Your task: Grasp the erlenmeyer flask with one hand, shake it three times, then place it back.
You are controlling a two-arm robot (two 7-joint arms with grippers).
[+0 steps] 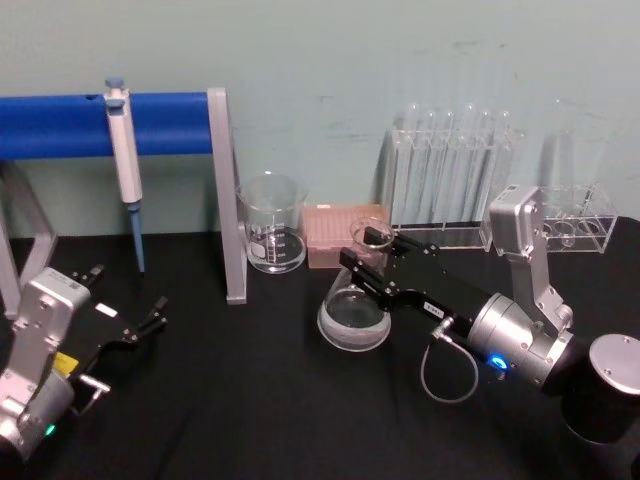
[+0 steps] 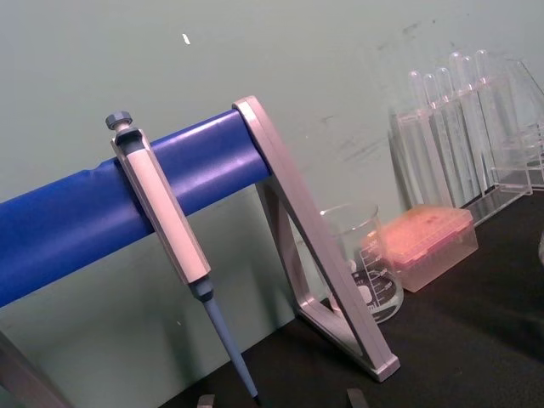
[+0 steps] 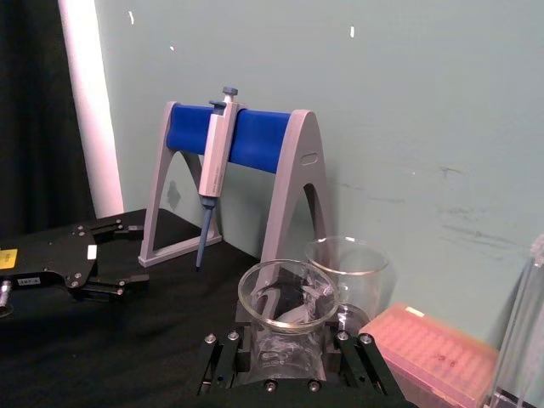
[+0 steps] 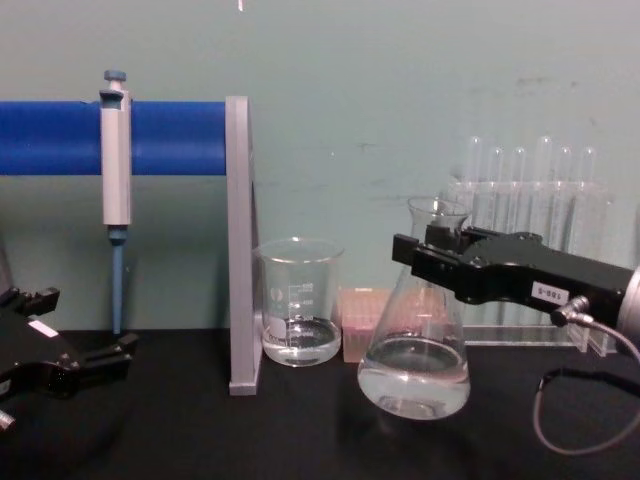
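Glass: one flask (image 4: 414, 375) in right pincer (image 4: 425, 255), one beaker (image 4: 300, 300).

The erlenmeyer flask (image 4: 414, 375), clear glass with a narrow neck and a wide flat base, is held off the table just right of centre in the chest view, with a little clear liquid pooled at its bottom. The right gripper (image 4: 432, 248), black with a white numbered label, reaches in from the right edge, its jaws clamped around the flask's neck.
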